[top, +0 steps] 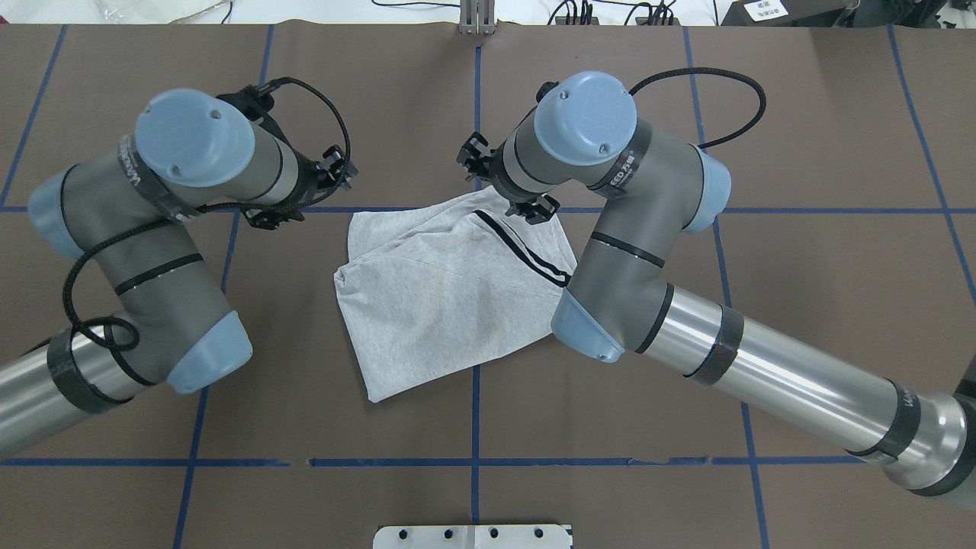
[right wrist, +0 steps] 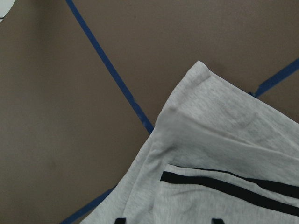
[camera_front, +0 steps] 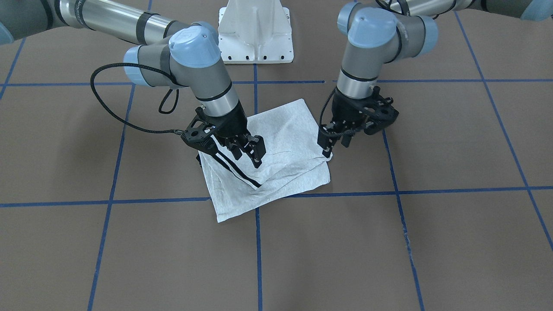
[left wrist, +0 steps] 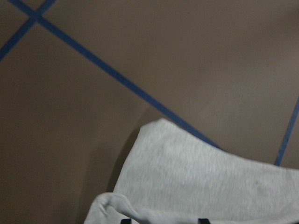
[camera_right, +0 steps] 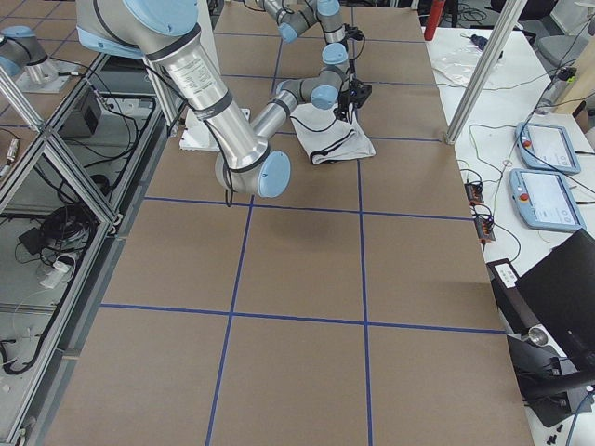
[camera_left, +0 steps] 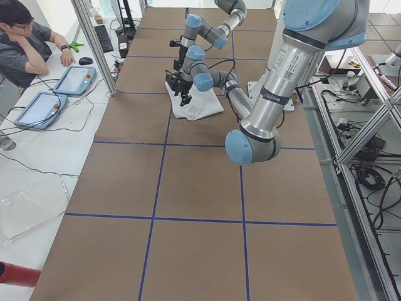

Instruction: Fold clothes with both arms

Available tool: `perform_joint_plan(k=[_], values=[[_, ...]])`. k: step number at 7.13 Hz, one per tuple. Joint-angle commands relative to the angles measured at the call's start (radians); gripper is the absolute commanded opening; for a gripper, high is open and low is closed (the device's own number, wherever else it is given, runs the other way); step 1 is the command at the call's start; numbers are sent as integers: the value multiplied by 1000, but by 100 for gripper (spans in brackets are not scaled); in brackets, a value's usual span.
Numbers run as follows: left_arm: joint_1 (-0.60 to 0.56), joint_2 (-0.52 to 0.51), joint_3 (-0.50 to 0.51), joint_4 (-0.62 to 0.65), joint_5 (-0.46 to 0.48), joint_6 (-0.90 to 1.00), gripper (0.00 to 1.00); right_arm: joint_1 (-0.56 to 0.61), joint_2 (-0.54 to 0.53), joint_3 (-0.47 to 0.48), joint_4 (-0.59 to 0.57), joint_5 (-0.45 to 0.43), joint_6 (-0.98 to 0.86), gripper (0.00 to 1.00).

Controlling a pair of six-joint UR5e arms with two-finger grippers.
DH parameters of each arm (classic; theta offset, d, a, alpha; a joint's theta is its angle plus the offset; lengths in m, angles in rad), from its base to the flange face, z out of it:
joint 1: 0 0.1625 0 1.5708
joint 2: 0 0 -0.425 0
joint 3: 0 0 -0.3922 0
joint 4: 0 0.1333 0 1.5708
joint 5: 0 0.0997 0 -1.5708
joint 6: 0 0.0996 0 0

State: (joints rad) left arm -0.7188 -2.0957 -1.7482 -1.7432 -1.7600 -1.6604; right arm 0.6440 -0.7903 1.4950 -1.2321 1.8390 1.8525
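Grey T-shirt [camera_front: 288, 129] folded; left claw [camera_front: 335, 145], right claw [camera_front: 247, 152] agape at its edges.

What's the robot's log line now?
grey black-striped T-shirt folded on brown table | left gripper open, shirt corner | right gripper open, over stripes

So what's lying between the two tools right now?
Only the folded grey T-shirt. In the front-facing view it fills the stretch from the right tool to the left tool.
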Motion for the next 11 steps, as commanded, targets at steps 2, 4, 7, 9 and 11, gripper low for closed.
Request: perform_joint_plan(k=[2,4,7,9,11], values=[[-44,0,39,-35,-51,103,100,49,13,-15,-13,45,-77,100],[-146,32,10,-35,-152,344,100,161,-1,-9,-149,164,-331,100],[-431,137,6,-18,-336,910,100,389,-148,-7,-257,293,-814,100],[-618,205,15,48,-392,1348,100,538,-283,-5,-262,333,-1153,100],[-715,299,45,71,-400,1713,100,630,-421,-10,-262,422,-1467,100]])
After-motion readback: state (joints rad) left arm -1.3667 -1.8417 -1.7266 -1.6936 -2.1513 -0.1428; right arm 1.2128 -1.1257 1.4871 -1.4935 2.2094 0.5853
